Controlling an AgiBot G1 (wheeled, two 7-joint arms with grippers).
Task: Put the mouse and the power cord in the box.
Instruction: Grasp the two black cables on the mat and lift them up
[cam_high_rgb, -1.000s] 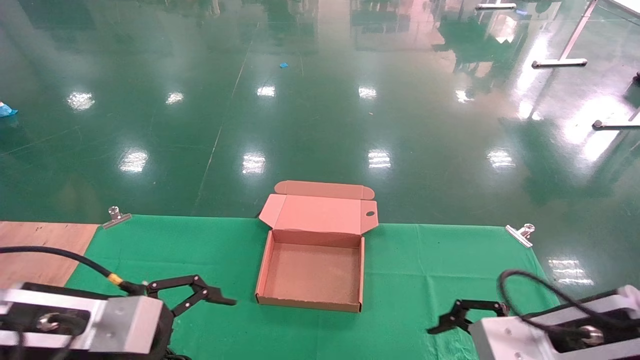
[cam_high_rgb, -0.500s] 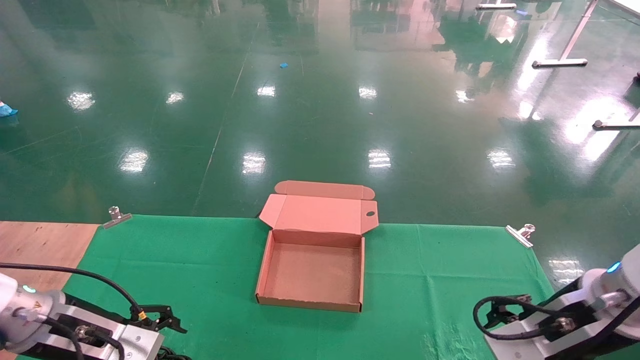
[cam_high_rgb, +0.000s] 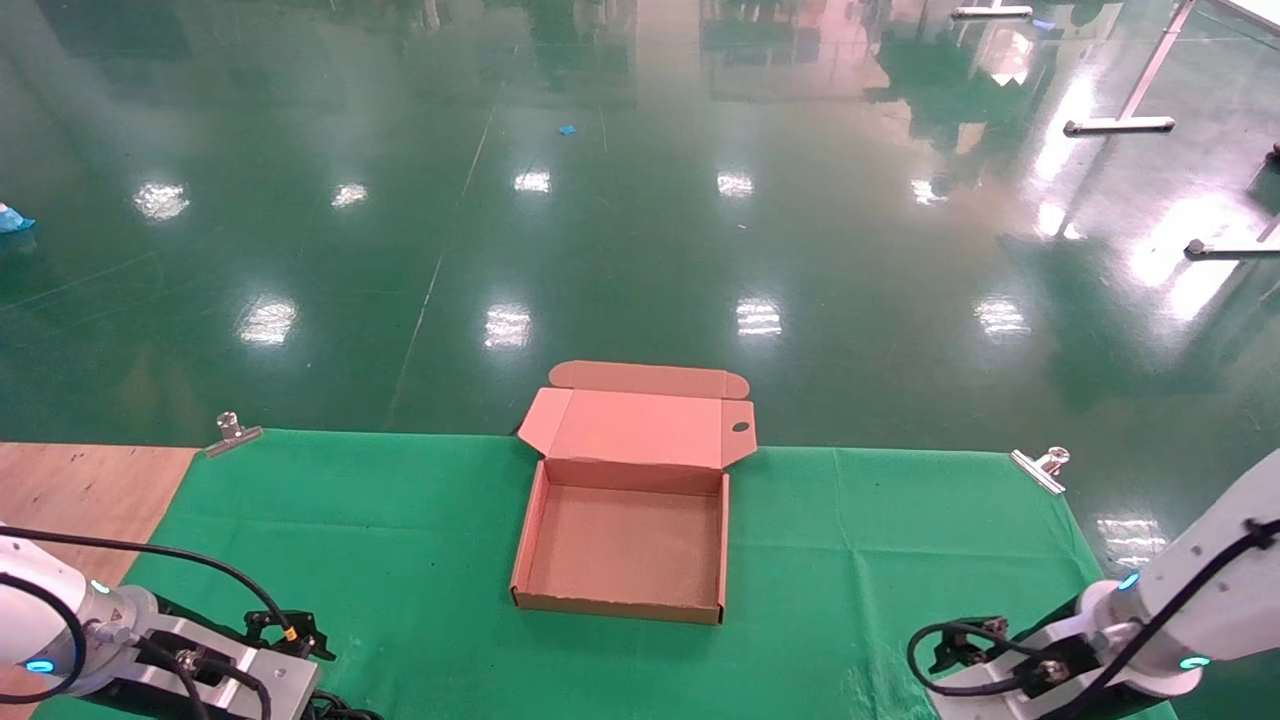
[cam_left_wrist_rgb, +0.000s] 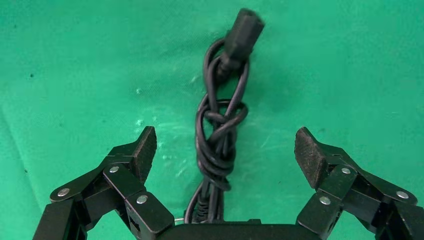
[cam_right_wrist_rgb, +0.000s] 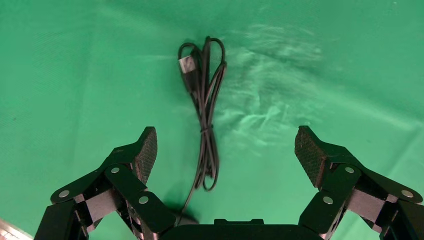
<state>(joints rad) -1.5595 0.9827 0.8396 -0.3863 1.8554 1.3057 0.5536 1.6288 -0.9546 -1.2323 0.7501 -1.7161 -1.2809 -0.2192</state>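
Surface: green cloth (cam_high_rgb: 400, 520) over a wooden table.
Box: the box (cam_high_rgb: 625, 545) lies open mid-cloth, nothing inside it.
Left gripper (cam_left_wrist_rgb: 225, 152): fingers (cam_left_wrist_rgb: 142, 147) spread wide over the power cord (cam_left_wrist_rgb: 220, 140), not touching it.
Right gripper (cam_right_wrist_rgb: 225, 152): fingers (cam_right_wrist_rgb: 310, 150) spread wide over the mouse's thin cable (cam_right_wrist_rgb: 206, 115); the mouse body is mostly hidden.

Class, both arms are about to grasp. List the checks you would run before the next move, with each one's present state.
1. Box open, nothing inside: ok.
2. Left claw open above power cord: ok.
3. Power cord bundled, lined up between the claw's fingers: ok.
4. Right claw open above mouse cable: ok.
5. Mouse body located: cannot tell, hidden by the right claw's base.
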